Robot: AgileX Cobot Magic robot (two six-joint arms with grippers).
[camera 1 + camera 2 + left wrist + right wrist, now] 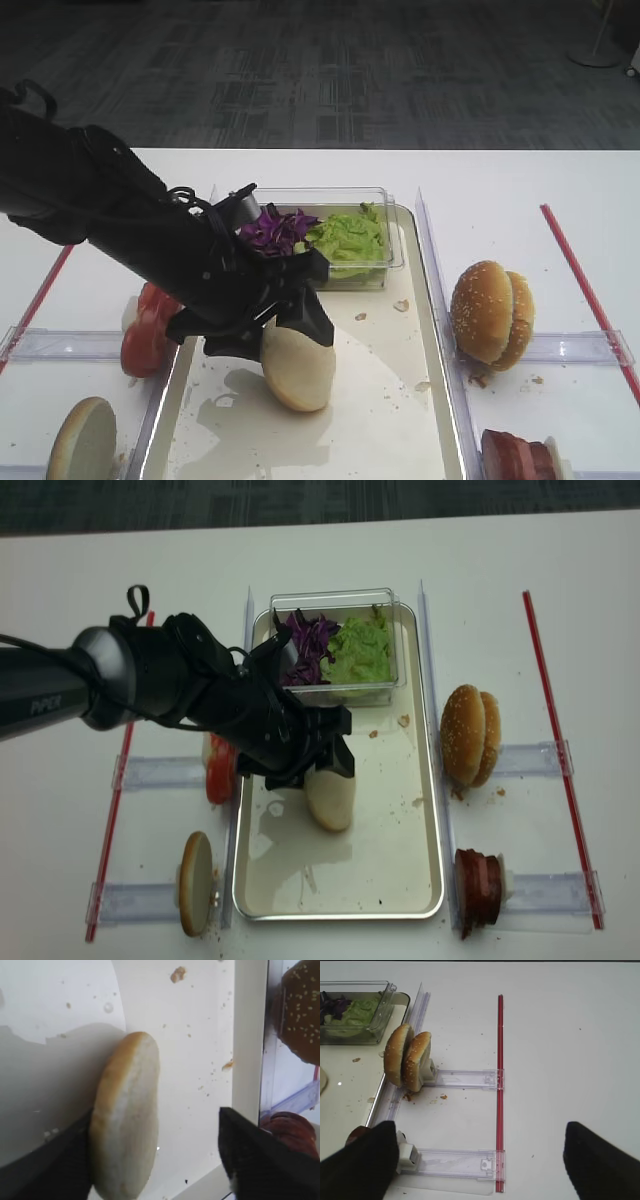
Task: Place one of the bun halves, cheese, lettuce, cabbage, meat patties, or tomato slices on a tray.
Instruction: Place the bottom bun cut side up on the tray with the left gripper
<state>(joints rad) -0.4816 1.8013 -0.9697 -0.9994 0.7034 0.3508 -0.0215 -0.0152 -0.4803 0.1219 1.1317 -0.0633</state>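
The tray (pixel 432 330) is made of shiny metal with a scuffed floor. The tub (pixel 385 215) is clear plastic. The tabletop (pixel 520 200) is smooth and white.

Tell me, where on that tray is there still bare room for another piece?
The tray floor is bare along its right side and across the front, below the bun half. The back is crowded by the tub of lettuce and cabbage, and the left tool hangs over the middle-left.
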